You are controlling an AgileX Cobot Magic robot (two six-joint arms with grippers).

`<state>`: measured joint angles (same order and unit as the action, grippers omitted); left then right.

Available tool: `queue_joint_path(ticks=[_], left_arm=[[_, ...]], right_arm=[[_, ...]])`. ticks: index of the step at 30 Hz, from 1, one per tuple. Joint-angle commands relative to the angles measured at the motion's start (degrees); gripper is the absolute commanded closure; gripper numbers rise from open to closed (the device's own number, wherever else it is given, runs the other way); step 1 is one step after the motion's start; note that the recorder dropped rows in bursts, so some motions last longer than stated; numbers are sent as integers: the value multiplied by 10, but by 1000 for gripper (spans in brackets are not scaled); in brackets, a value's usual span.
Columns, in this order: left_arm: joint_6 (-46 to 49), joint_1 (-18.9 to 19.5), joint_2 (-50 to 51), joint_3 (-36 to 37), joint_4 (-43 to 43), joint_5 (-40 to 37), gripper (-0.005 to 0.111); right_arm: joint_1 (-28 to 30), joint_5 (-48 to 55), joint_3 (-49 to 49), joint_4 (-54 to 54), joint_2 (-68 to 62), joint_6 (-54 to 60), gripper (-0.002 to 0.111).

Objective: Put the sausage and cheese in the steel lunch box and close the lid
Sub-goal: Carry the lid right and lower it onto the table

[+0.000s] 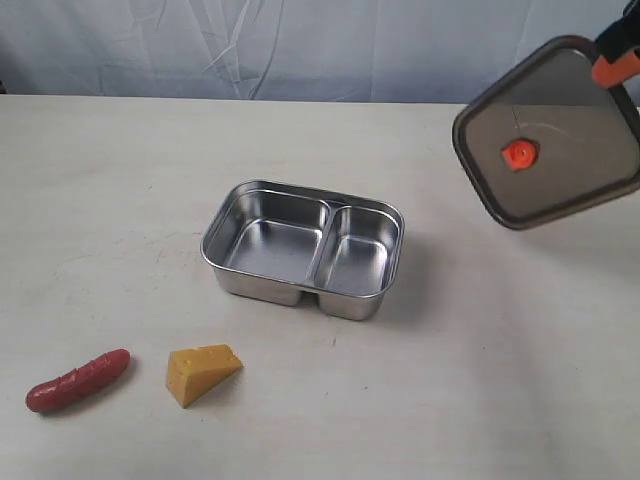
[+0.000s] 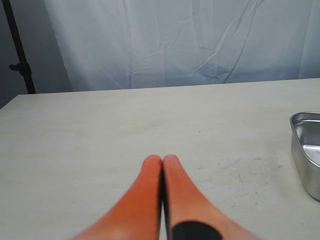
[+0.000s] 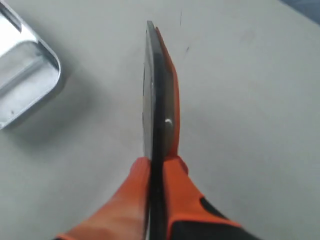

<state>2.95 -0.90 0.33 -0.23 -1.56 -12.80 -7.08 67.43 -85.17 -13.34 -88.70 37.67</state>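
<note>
The steel lunch box stands open and empty in the middle of the table; one end of it shows in the left wrist view and a corner in the right wrist view. The dark red sausage lies at the front left, with the yellow cheese wedge just right of it. My right gripper is shut on the edge of the dark lid, holding it tilted in the air at the upper right; the right wrist view shows the lid edge-on between my right gripper fingers. My left gripper is shut on nothing.
A pale wrinkled curtain hangs behind the table's far edge. A black stand pole rises at the back in the left wrist view. The tabletop is light with faint scuffs.
</note>
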Motion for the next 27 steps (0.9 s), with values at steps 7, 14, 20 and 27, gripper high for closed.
queue_joint_path(ticks=[7,14,20,27], left_arm=[[-2,-6,-3,2,0,9,106],[-2,-16,-3,2,4,9,106],[-2,-16,-3,2,4,9,106],[-2,-16,-3,2,4,9,106]], right_arm=[[-147,25,44,143,4,-41,109],[-236,25,107,170,4,-82,109],[-280,25,149,154,4,-108,109],[-324,-7,207,125,4,-108,109]])
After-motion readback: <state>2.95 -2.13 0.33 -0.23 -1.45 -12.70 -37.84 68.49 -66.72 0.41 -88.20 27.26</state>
